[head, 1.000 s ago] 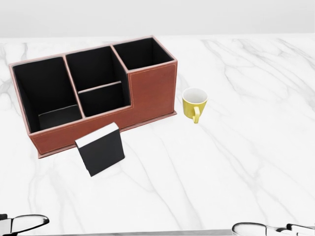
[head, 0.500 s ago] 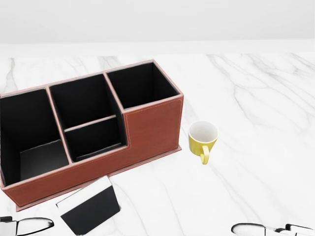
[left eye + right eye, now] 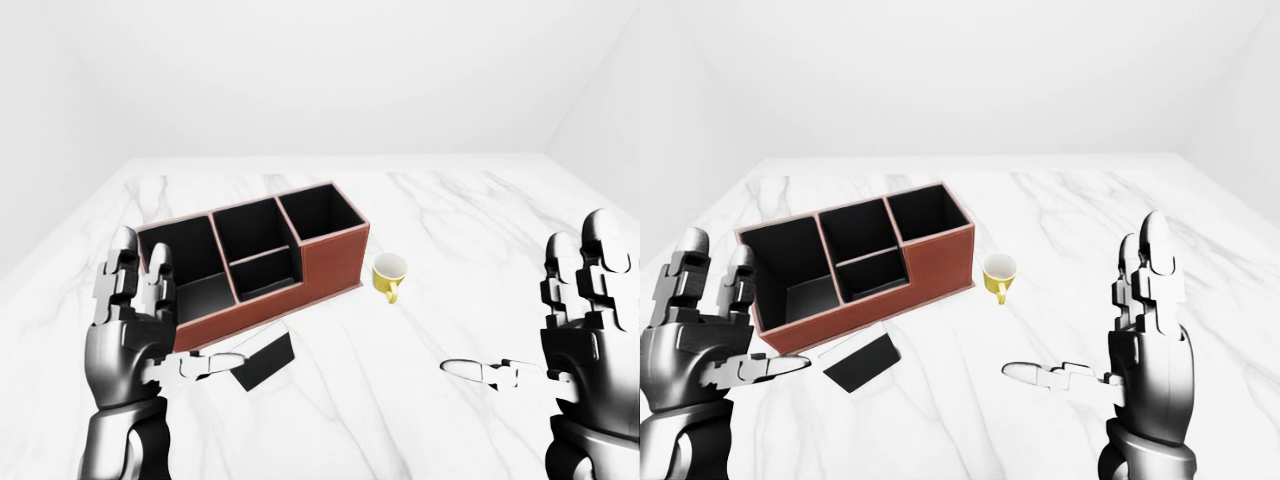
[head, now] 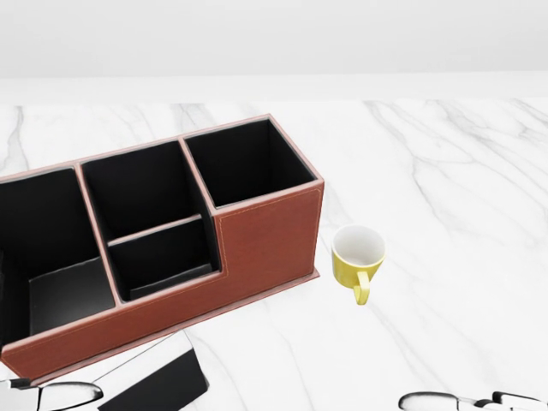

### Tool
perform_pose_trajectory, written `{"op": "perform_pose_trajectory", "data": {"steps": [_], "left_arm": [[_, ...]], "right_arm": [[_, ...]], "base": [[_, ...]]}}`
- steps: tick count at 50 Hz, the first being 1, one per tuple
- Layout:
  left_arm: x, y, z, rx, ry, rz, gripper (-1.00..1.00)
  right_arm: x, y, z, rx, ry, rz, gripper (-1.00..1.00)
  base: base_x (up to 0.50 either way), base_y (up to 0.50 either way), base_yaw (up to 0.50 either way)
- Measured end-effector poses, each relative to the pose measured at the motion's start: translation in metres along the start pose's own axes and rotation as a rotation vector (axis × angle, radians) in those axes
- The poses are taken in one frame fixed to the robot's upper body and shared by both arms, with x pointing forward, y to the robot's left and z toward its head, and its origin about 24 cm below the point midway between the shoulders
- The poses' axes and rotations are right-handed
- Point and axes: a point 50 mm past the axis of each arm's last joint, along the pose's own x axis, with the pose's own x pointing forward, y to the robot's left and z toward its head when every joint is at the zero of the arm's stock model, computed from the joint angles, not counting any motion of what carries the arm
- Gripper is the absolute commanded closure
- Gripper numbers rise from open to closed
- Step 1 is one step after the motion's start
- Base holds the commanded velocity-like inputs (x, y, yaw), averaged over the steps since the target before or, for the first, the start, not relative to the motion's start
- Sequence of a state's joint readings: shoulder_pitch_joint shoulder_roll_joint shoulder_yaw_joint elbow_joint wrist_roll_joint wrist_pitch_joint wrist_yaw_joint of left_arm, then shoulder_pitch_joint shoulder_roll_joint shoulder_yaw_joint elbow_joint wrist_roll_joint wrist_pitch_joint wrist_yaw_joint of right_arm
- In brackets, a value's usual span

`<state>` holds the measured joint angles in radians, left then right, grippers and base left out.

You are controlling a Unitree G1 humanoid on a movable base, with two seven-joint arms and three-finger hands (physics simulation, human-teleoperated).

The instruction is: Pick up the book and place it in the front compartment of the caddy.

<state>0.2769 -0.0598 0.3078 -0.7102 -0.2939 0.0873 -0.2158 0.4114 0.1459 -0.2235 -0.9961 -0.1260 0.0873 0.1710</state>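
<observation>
While both metallic hands, left (image 3: 128, 335) and right (image 3: 1150, 345), are hovering splayed wide and holding nothing, the thin black white-edged book (image 3: 862, 362) is lying flat near the marble worktop's (image 3: 420, 330) near edge, just beside the reddish-brown leather caddy (image 3: 330, 262). A flat book risks sliding under pinching fingers. Beyond it, the caddy's compartments and yellow ceramic mug (image 3: 389, 275) are looking empty.

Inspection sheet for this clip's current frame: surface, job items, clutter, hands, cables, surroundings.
Surface: white marble table.
Job's things: book lies on the table just below the caddy's long wall in the right-eye view; brown caddy, black-lined compartments look empty.
Clutter: yellow mug upright, right of the caddy, apart from it.
Grippers: left hand and right hand raised, open, holding nothing.
Cables: nothing seen.
Surroundings: plain white walls.
</observation>
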Motion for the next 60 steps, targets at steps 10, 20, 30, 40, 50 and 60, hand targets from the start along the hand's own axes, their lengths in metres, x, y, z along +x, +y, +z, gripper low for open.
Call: {"op": "perform_pose_trajectory", "data": {"steps": [10,20,30,40,50,60], "left_arm": [[-0.0006,-0.0002,-0.0014,0.001,0.008,-0.003,-1.00],[-0.0013,0.0007,-0.0027,0.002,0.015,-0.002,-1.00],[-0.0016,0.0006,-0.0034,0.000,0.018,-0.003,-1.00],[-0.0021,0.0009,-0.0033,0.000,0.019,-0.002,-1.00],[-0.0021,0.0014,-0.0036,0.000,0.020,0.000,-1.00],[-0.0016,0.0011,-0.0036,-0.001,0.019,-0.001,-1.00]], "right_arm": [[-0.0001,0.0007,-0.0010,0.003,0.005,0.004,-1.00],[-0.0002,0.0016,-0.0017,0.012,0.007,0.009,-1.00],[-0.0002,0.0014,-0.0027,0.016,0.011,0.006,-1.00],[-0.0003,0.0014,-0.0031,0.020,0.013,0.004,-1.00],[-0.0002,0.0015,-0.0031,0.024,0.012,0.005,-1.00],[0.0000,0.0015,-0.0039,0.025,0.014,0.006,-1.00]], "base": [[0.50,-0.17,0.00],[0.25,-0.28,0.00],[0.17,-0.19,0.00],[0.15,-0.05,0.00],[0.19,-0.16,0.00],[0.35,-0.37,0.00]]}}
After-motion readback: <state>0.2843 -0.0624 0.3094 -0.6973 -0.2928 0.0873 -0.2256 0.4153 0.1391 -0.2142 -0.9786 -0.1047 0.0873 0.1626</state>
